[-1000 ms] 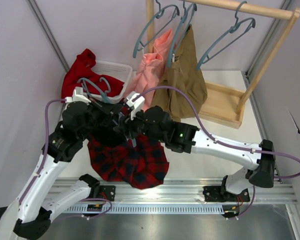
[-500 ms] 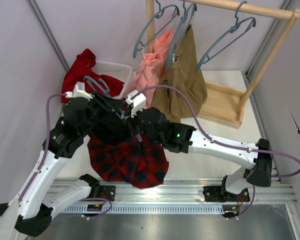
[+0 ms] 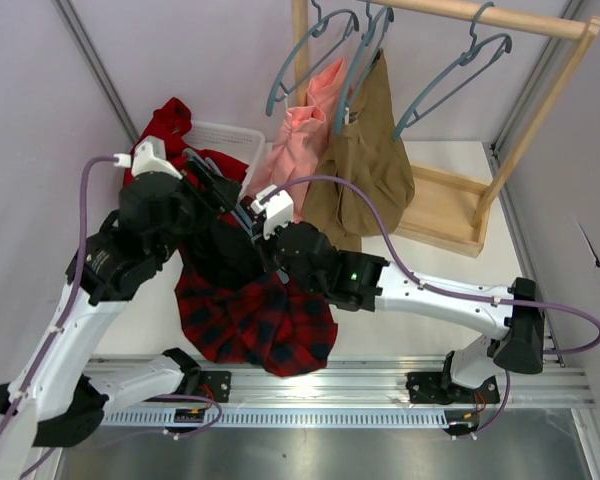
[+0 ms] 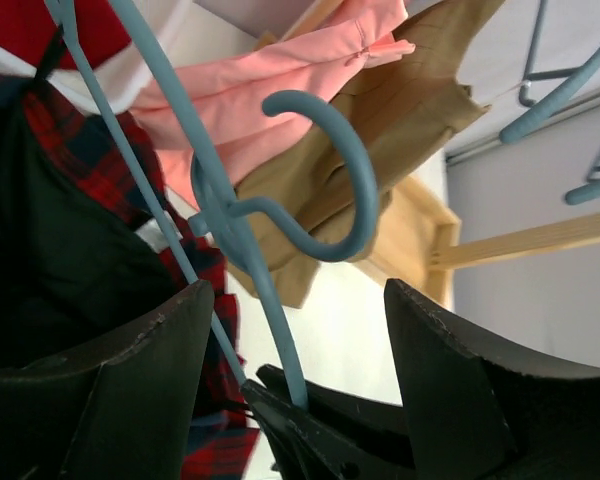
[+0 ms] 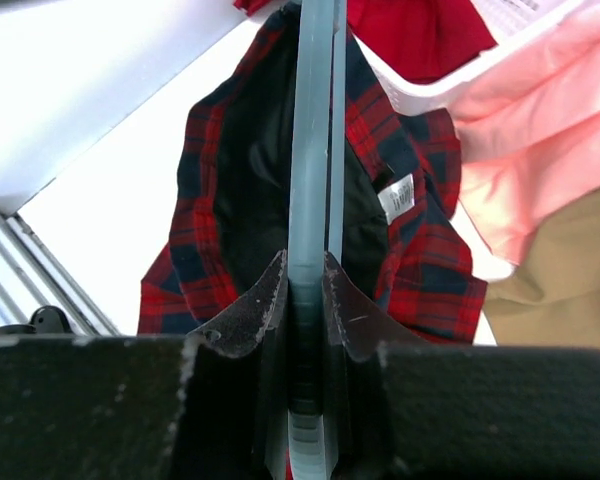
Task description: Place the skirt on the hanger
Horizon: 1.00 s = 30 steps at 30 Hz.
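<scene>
Skirt (image 3: 260,325): red-and-black plaid with a dark lining. It lies bunched below the two grippers, with its lower folds resting on the counter (image 3: 375,338) near the front edge.
Hanger (image 4: 366,190): blue-grey plastic, raised above the skirt. Its hook curls free in the air, and its long arm runs down across the skirt's dark lining. Whether the arm sits inside the waist cannot be told.
Left gripper (image 4: 298,288): the jaws stand wide apart. The hanger's stem is beyond their tips and touches neither one.
Right gripper (image 5: 305,272): the jaws are clamped on the hanger's arm, pinching it from both sides, with the skirt's opening below.
Basket (image 3: 228,140): white plastic, behind the left arm, with a plain red cloth (image 3: 160,128) draped over its far corner.
Rack (image 3: 480,15): a wooden rail at the back right. It carries a pink garment (image 3: 300,140), a tan garment (image 3: 372,150) and one spare hanger of the same kind.
</scene>
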Motion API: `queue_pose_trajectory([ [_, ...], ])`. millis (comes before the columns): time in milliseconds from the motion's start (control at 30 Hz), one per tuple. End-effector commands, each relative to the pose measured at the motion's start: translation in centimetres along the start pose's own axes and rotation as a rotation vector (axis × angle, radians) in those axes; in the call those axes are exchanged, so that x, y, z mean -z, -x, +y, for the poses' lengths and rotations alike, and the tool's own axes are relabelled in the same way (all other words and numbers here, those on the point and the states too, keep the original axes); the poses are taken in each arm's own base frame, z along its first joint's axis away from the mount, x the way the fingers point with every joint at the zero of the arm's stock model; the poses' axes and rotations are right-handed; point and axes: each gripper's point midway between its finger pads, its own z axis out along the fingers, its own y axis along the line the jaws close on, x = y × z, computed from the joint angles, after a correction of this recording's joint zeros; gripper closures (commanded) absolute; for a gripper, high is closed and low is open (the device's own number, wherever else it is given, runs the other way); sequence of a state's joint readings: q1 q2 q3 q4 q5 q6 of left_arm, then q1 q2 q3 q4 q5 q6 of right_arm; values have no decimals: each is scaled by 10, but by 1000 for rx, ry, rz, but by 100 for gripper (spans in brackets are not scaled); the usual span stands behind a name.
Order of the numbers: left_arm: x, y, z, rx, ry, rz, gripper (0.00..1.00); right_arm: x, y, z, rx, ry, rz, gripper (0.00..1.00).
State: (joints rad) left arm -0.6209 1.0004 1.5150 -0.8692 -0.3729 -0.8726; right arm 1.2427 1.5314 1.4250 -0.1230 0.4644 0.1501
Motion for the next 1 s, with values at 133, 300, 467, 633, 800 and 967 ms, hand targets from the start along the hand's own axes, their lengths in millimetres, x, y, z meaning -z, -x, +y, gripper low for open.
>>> queue_pose_trajectory([
  [133,-8,11,-8,-279,169,-95,27,15,49,-11,-57,-74,-133,100],
  [300,-12,18,-4,-326,256,-184,29,21,53,-5,-61,-78,-140,100],
  [467,-13,16,-4,-275,279,-225,32,29,59,-6,-95,-91,-168,100],
  [633,-17,-3,-11,-204,260,-236,33,37,72,-5,-168,-84,-233,100],
  [800,-25,-24,-9,-151,238,-192,35,49,83,-7,-244,-59,-292,100],
  [967,-25,-27,-15,-138,217,-199,39,48,84,-6,-255,-57,-293,100],
])
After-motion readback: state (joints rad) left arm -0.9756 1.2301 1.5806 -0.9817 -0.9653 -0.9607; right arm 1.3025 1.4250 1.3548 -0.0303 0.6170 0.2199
